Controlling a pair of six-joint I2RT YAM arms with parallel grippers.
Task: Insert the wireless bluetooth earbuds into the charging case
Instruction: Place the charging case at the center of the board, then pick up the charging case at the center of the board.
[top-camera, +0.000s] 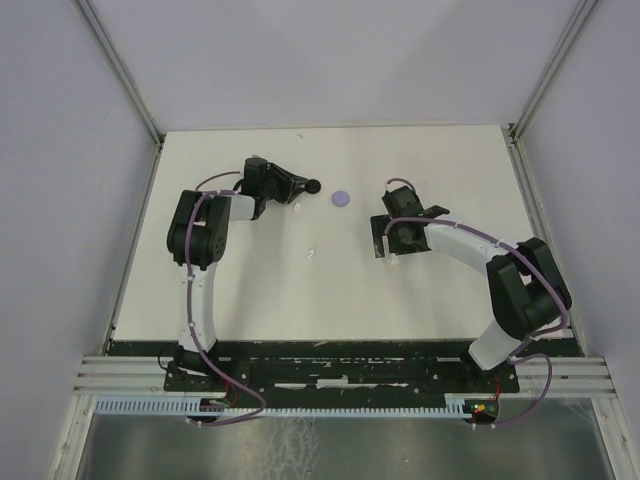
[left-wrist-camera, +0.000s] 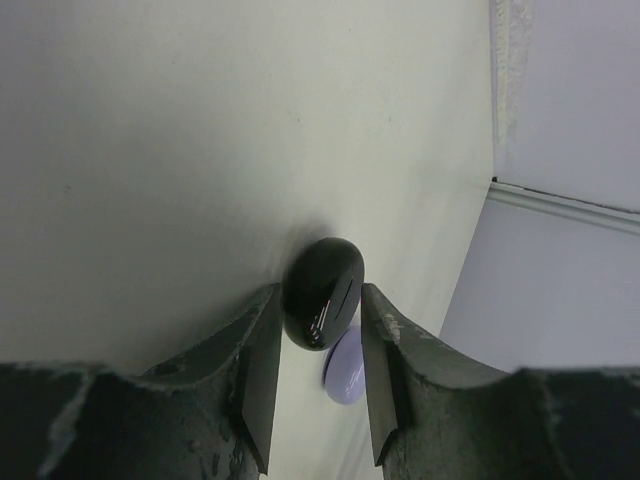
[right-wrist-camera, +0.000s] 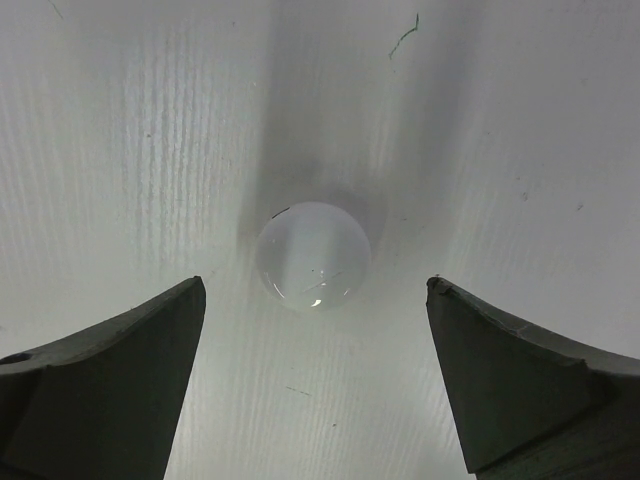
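Nearest the arm bases, a tiny white piece lies loose on the worktop, between the two arms and touched by neither. It is probably one of the earbuds, though it is too small for its shape to be made out. Just beyond it to the right, the right end effector hangs over a white disc with its fingers spread wide, one on each side and both clear of the rim. That stance would suit closing on the disc or steadying it while a bud goes in. The disc lies flat and looks closed, with no bud showing on it. Farther back on the left, a second white speck sits near the left arm's fingers and is likely the other white bud. Just past it, the left end effector is opening its fingers at the rim of a black disc, turned so that a thin seam faces the wrist camera. The seam suggests a lidded charging case. Farthest off, a lilac disc lies flat just beyond the black one, apart from both end effectors. No black or lilac buds can be made out, so the insertion seems hardly begun.
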